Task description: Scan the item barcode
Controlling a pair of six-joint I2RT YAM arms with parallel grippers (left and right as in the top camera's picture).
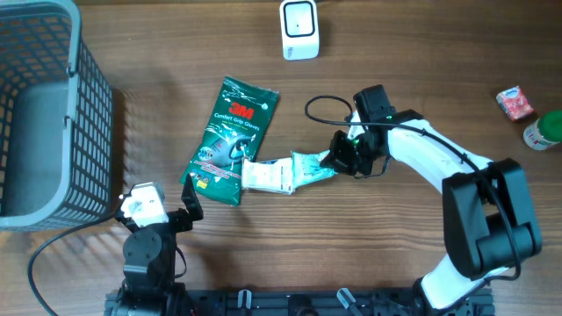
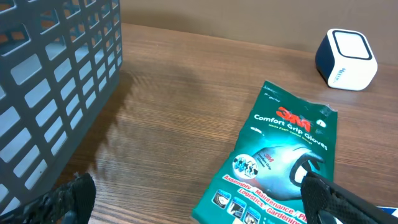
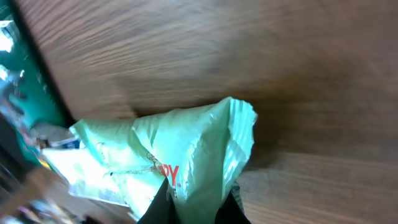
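- Closest to the lens, right wrist view: crimped end of the pale green pouch, nipped between the right gripper jaws. The jaws are nearly closed on that thin edge only.
- Far left: grey basket, well apart from the work.
- Left gripper: jaws at full spread, holding nothing, well above the counter between the basket and the glove pack.
- 3M glove pack: flat on the counter, printed face up.
- Pouch lies mid-counter. Its free end touches the glove pack's lower right edge, or overlaps it; I cannot tell which. No barcode shows in any view.
- White scanner unit: back edge of the counter, well apart from the pouch. Taken to be the scanner, judging from the task.
- Far right: small red packet and a green-capped item, not involved.
- Risk: the grip is on the seam alone, so the limp pouch may slide out or sag on the lift.
- Risk: the free end may drag the glove pack.
- Risk: the code side is unknown, so a folded or wrong face may go to the scanner and give no read.
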